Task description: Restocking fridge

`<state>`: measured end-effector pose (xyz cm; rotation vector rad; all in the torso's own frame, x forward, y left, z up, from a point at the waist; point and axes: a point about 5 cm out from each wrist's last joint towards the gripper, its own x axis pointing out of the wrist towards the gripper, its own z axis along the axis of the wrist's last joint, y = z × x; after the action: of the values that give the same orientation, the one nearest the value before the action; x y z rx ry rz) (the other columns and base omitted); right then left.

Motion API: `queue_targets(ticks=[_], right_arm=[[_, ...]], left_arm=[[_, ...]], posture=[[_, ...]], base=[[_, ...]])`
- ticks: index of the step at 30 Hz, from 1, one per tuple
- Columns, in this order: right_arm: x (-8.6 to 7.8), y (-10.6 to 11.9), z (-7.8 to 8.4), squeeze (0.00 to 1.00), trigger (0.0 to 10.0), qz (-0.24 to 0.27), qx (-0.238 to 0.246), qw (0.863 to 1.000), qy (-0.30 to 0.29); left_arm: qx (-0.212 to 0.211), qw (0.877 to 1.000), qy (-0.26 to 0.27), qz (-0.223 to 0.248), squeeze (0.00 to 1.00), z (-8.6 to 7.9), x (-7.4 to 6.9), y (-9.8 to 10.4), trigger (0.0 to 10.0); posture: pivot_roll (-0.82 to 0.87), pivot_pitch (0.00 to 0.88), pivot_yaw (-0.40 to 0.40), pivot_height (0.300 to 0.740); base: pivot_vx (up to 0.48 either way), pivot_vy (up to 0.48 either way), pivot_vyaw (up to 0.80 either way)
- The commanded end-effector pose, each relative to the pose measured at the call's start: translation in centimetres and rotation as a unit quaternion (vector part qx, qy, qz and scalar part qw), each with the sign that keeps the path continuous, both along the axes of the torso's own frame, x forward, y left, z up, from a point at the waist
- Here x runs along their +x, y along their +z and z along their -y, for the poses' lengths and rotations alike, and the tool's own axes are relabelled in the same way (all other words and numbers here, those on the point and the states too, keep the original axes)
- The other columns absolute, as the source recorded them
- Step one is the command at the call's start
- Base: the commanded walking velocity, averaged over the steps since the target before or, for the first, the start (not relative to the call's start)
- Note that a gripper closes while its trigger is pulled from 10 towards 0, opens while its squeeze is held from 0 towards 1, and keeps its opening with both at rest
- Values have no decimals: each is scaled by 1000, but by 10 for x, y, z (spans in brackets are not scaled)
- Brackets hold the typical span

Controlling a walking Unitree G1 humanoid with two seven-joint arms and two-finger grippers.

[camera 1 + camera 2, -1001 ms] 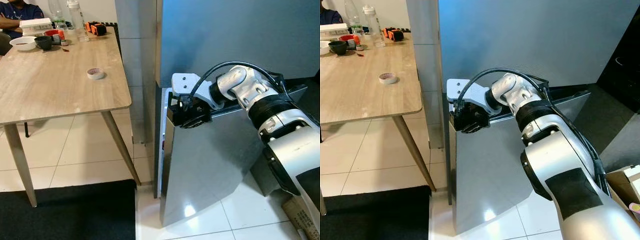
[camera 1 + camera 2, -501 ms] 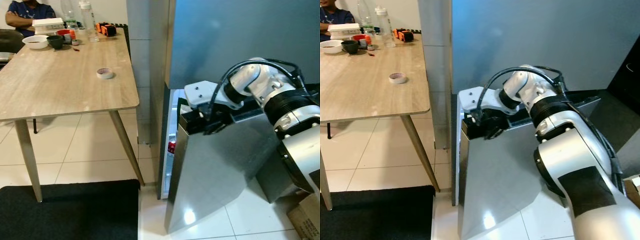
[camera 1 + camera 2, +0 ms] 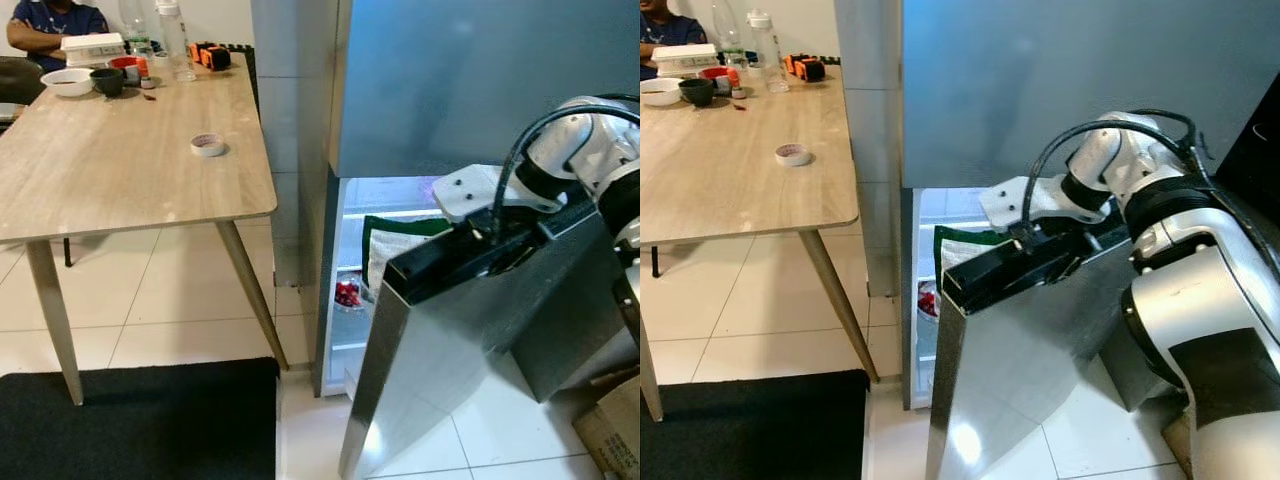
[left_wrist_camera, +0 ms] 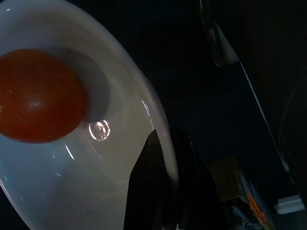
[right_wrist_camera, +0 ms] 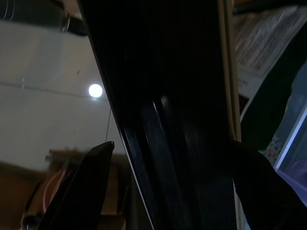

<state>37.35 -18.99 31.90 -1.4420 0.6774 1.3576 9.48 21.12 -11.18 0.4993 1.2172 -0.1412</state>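
Observation:
The fridge's silver lower door (image 3: 470, 350) stands swung partly open, its dark top edge (image 3: 450, 262) facing me. My right gripper (image 3: 492, 236) is open astride that top edge; in the right wrist view one black finger (image 5: 86, 187) shows on each side of it. Inside the lit fridge there is a green and white bag (image 3: 390, 245) and a container of red fruit (image 3: 347, 293). In the left wrist view my left gripper (image 4: 168, 148) is shut on the rim of a white bowl (image 4: 96, 163) holding a round orange-red fruit (image 4: 41, 96).
The grey upper fridge door (image 3: 480, 80) is closed. A wooden table (image 3: 120, 190) stands to the left with a tape roll (image 3: 207, 145), bowls and bottles, and a person (image 3: 50, 18) at its far end. A black mat (image 3: 140, 420) lies below, a cardboard box (image 3: 610, 435) at right.
The lower door has swung further open with my right gripper on its top edge, and the lit inside with the bag and red fruit has come into view. The camera shifted a little.

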Motion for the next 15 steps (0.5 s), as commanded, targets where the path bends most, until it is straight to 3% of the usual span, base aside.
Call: queue_targets(ticks=[1, 6, 8, 9, 15], right_arm=[[-3, -9, 16, 0, 10000, -22, -35, 999, -22], [-8, -6, 37, 0, 10000, -24, -70, 996, -45], [-8, -6, 37, 0, 10000, -24, -70, 996, -45], [-11, -3, 47, 0, 10000, -23, -80, 995, -59], [-15, 2, 62, 0, 10000, -19, -83, 993, -83]], left_arm=[[-7, 1000, 0, 5, 0, 6, 3, 0, 10000], [-6, 1000, 0, 6, 0, 6, 4, 0, 10000], [-6, 1000, 0, 6, 0, 6, 4, 0, 10000], [-6, 1000, 1, 3, 0, 5, 2, 0, 10000], [-6, 1000, 1, -1, 0, 4, 0, -1, 10000]], posture=[[-107, 59, -77, 740], [-105, 61, -76, 740], [-105, 61, -76, 740], [-109, 60, -73, 740], [-118, 62, -69, 740]], base=[[0, 0, 0], [0, 0, 0], [0, 0, 0], [0, 0, 0], [0, 0, 0]])
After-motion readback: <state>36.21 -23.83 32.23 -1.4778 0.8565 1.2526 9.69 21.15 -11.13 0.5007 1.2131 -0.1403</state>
